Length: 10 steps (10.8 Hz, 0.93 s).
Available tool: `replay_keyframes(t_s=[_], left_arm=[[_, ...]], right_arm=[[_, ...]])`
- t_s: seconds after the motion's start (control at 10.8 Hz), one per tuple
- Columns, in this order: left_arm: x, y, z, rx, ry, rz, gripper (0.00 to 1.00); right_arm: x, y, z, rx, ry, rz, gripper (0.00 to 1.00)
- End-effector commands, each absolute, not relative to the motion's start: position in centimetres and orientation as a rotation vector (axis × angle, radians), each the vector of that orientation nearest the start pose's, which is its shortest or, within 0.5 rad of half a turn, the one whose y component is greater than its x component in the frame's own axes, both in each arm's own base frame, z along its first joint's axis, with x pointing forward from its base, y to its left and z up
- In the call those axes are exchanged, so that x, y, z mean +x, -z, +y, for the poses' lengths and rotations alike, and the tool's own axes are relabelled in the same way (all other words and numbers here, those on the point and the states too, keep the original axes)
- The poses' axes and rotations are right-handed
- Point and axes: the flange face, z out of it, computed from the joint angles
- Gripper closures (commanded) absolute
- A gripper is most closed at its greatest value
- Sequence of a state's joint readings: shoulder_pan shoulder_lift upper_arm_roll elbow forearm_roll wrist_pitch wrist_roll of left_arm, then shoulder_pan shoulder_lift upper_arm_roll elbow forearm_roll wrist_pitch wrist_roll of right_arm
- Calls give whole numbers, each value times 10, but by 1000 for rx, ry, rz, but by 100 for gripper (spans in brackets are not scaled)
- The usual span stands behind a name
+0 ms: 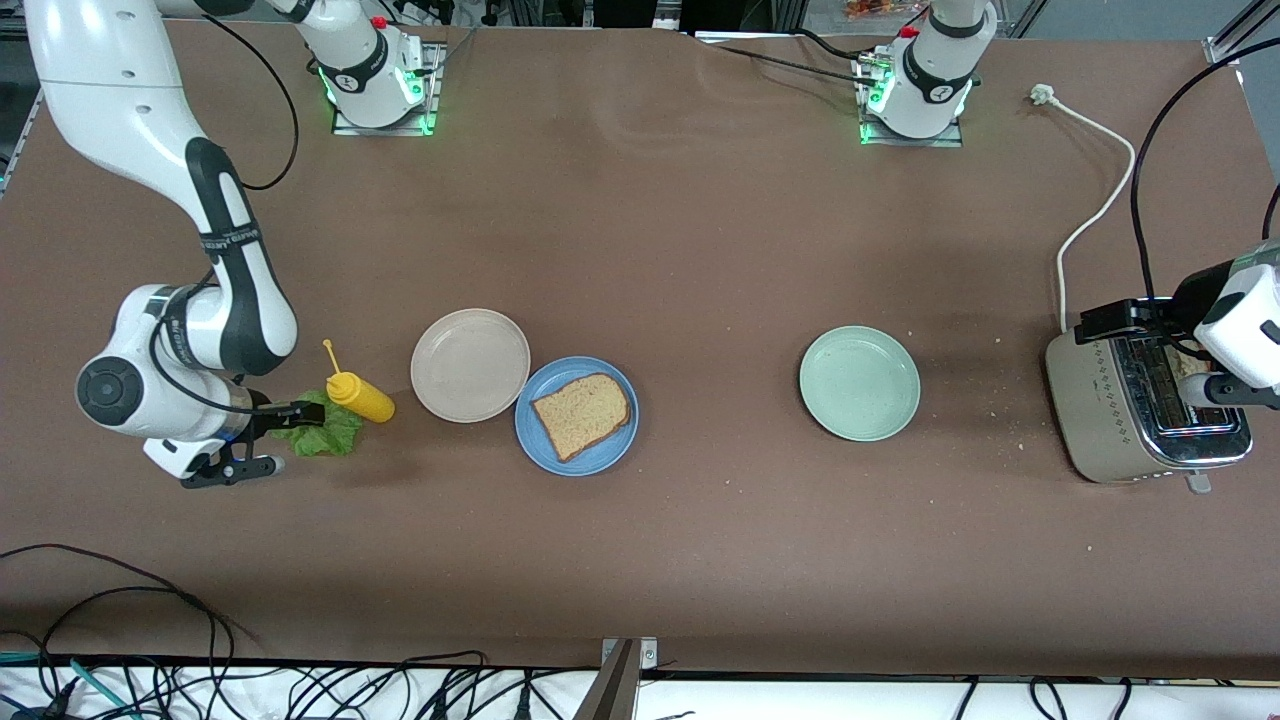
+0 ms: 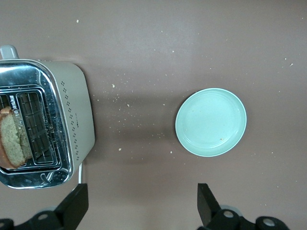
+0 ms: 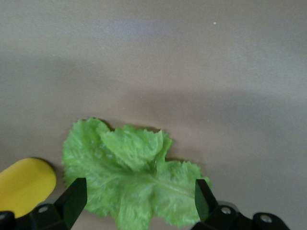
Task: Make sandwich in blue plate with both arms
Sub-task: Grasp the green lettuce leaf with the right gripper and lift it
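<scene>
Counting three plates (image 1: pixel 470 364), two bread slices (image 1: pixel 581 414).

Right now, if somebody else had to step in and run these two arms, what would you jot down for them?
Right gripper: open, over the lettuce leaf beside the yellow bottle, holding nothing.
Left gripper: open, over the table between toaster and mint-green plate.
Done: one bread slice lies on the blue plate.
Left: lettuce onto that slice, then the second slice, which sits in the toaster. Beige plate is bare.
</scene>
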State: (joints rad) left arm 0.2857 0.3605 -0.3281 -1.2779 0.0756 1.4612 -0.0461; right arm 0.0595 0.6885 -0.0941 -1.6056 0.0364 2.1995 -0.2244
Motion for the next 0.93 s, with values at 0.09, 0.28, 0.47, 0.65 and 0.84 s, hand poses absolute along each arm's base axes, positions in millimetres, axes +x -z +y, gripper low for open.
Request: replay_keyframes(t_s=[0.09,0.28,0.47,0.65,0.84], left_arm=[[637,-549,20,-3147,-245,17,0],[637,-550,20,-3147,-245,17,0],[636,-552,20,-3146,-241,15,0],[636,-551,19,-3145,-245,19,0],[636,-550,19,-3145,-247,20,0]], right_arm=[[686,-182,-18,-3143,-104,-375,0],[686,-183,-19,-3136,-105,-420,21],[687,-197,-19,-3123,-88,-487,68],[675,-224,-20,-3121,-65,-481,100],[669,-246,-20,-3121,-35,-477,100]])
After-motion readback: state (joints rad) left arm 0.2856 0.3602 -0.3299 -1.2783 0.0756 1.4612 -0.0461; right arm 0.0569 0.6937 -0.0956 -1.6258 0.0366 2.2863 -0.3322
